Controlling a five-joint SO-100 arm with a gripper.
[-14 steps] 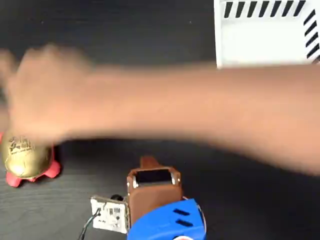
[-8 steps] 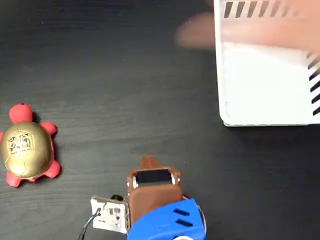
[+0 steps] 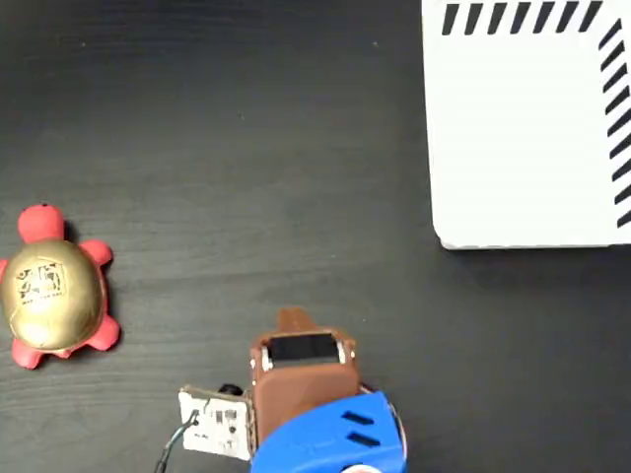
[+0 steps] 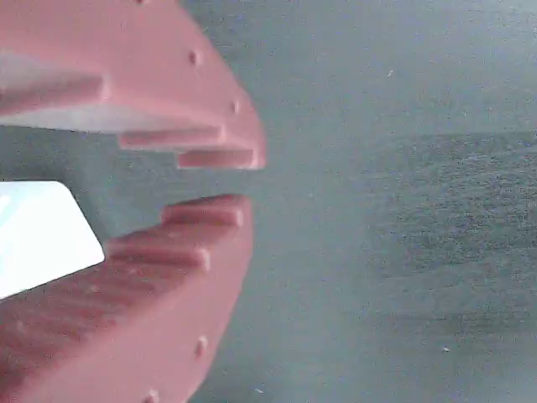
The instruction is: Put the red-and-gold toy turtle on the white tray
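Observation:
The red-and-gold toy turtle [image 3: 54, 296] sits on the dark table at the far left of the fixed view, its red head pointing up the picture. The white tray [image 3: 523, 138] with black edge stripes lies at the top right and holds nothing. My brown gripper [image 3: 291, 317] rests low at the bottom centre, well apart from both. In the wrist view the two reddish fingers nearly meet at my gripper [image 4: 247, 180], with only a narrow gap and nothing between them. The turtle does not show there.
The blue arm body [image 3: 330, 439] and a small white circuit board [image 3: 217, 424] with wires sit at the bottom edge. Dark wood-grain table [image 3: 246, 148] lies between turtle and tray. A white patch [image 4: 38, 231] shows behind the fingers in the wrist view.
A person's arm that stretched across the table has pulled away to the upper right and out of view. Turtle and tray now show uncovered. The gripper has not moved.

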